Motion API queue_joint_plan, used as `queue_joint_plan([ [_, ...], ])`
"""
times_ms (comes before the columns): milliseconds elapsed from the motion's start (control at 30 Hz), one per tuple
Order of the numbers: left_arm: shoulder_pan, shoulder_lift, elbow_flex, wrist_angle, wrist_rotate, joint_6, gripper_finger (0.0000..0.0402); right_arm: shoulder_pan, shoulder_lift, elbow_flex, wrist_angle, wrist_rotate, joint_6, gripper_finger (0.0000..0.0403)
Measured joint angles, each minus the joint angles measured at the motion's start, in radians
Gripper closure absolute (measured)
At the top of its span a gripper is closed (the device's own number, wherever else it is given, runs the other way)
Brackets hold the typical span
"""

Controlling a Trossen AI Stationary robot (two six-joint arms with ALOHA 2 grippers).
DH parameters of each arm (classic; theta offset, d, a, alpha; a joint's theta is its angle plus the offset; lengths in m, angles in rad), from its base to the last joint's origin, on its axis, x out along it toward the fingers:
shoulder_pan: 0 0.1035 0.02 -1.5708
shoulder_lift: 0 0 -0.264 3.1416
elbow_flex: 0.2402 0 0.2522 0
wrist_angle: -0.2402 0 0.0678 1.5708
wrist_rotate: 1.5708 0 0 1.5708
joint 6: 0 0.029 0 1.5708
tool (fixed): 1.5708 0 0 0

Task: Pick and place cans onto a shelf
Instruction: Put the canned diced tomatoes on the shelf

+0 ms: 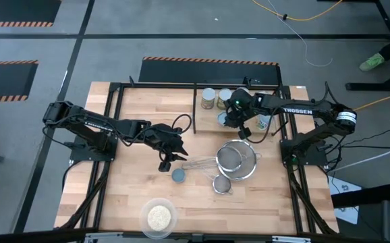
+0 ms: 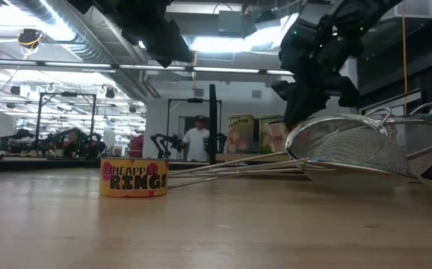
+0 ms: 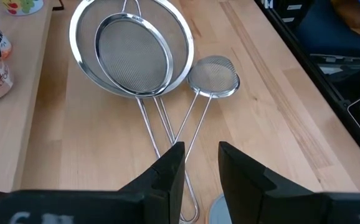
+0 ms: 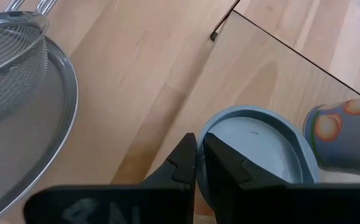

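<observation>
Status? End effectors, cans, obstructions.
Right end effector over shelf, pinching short can's rim. Left end effector open above table can. Strainers beside it.

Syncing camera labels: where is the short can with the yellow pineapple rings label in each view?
High: short silver-blue-topped can on the bare table, below the left tool.
Low: left-centre, yellow label.
Left wrist: only its top's edge, between the fingers.
Right wrist: not in it.
Shared landmark: the nested wire mesh strainers.
</observation>
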Motion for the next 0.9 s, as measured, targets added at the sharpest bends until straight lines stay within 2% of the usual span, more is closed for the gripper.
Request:
queue_joint_plan([
  [900,0.000,0.000,0.000,0.000,0.000,-0.001,0.0312,0.000,0.010,0.001,-0.022,0.008,0.000,0.0373],
])
